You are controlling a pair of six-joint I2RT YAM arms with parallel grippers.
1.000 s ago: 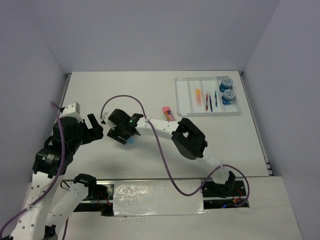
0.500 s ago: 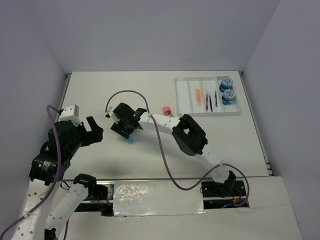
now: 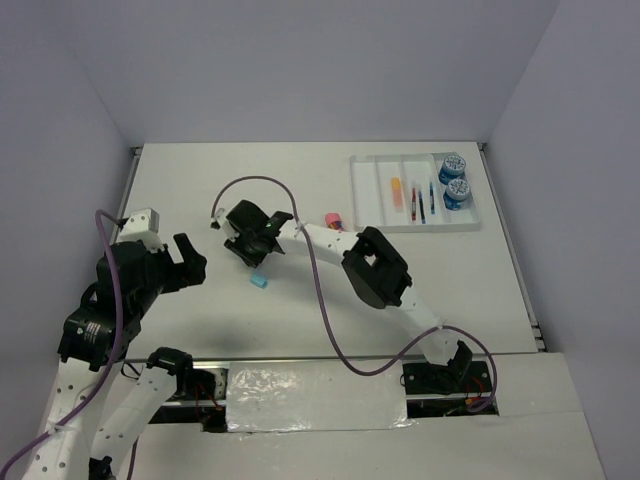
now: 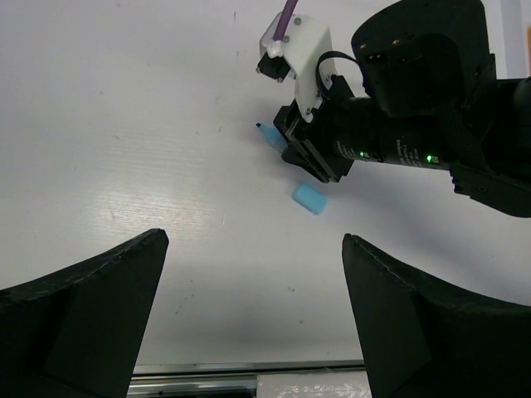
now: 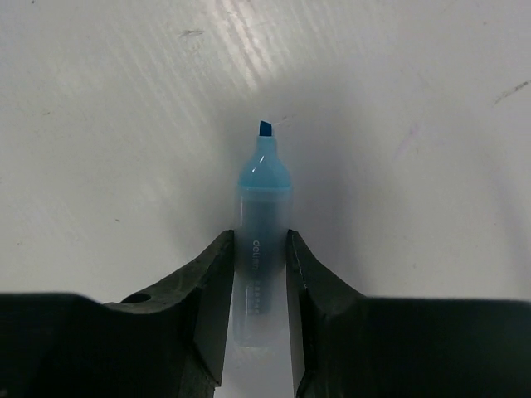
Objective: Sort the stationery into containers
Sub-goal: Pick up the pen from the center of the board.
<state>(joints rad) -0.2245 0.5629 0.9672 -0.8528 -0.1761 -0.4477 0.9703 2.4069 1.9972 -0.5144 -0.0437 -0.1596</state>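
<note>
**Inspector:** Currently, what is the right gripper's status?

**Recorder:** The right gripper [image 5: 261,245] is clamped on the light-blue marker [image 5: 263,191]. Both pads press the barrel, and the bare chisel tip points away from the wrist. It sits over the table [image 3: 450,280], left of centre. I cannot tell whether the marker touches the surface.

**Inspector:** And the left gripper?

**Recorder:** The left gripper [image 4: 253,240] has its jaws spread wide and holds nothing. It is at the table's left side, apart from the marker.

**Inspector:** Any loose items?

**Recorder:** A small light-blue piece [image 4: 310,198] lies just beside the right gripper. A pink marker [image 3: 332,218] lies near the tray, partly hidden by the right arm.

**Inspector:** What is in the tray?

**Recorder:** The white tray [image 3: 368,195], far right, holds an orange marker [image 3: 397,190], thin pens [image 3: 413,203] and two blue rolls [image 3: 452,163] in the rightmost compartment.
</note>
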